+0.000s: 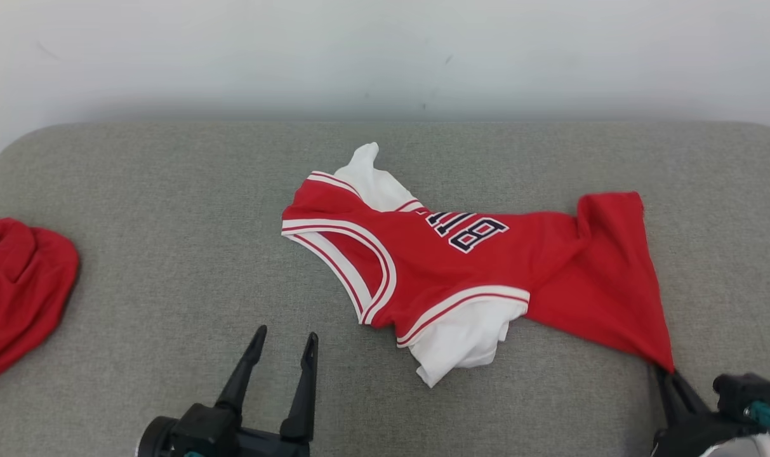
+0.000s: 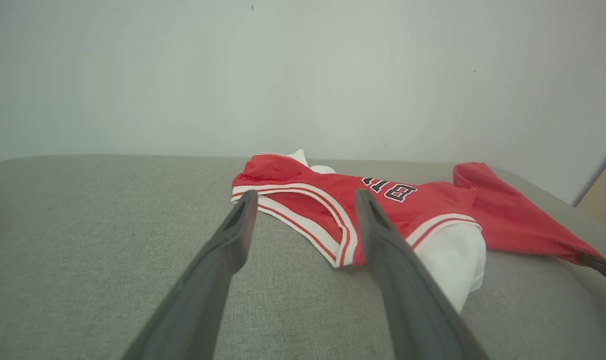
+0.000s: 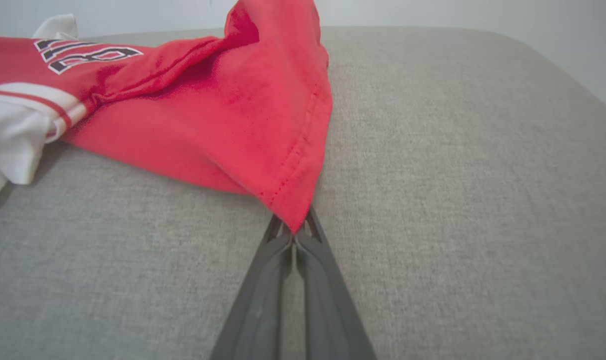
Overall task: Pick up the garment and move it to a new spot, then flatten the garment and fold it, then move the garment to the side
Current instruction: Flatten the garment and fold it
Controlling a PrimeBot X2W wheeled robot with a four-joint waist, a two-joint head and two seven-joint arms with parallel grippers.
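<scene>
Nearest, the left gripper [image 1: 287,333] hovers spread wide and empty; the right gripper [image 1: 665,371] pinches the near right hem corner of the jersey [image 1: 448,273], which lies rumpled midway across the grey padded surface [image 1: 169,190]. Light, limp cloth, likely to sag: a shoulder would suit the free gripper

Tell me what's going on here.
The robot is working on a red and white jersey lying crumpled on the grey padded surface. Its right tool is shut on one red corner of the jersey, at the near right. The left tool is open, short of the jersey, holding nothing. Another red cloth lies at the left edge.
</scene>
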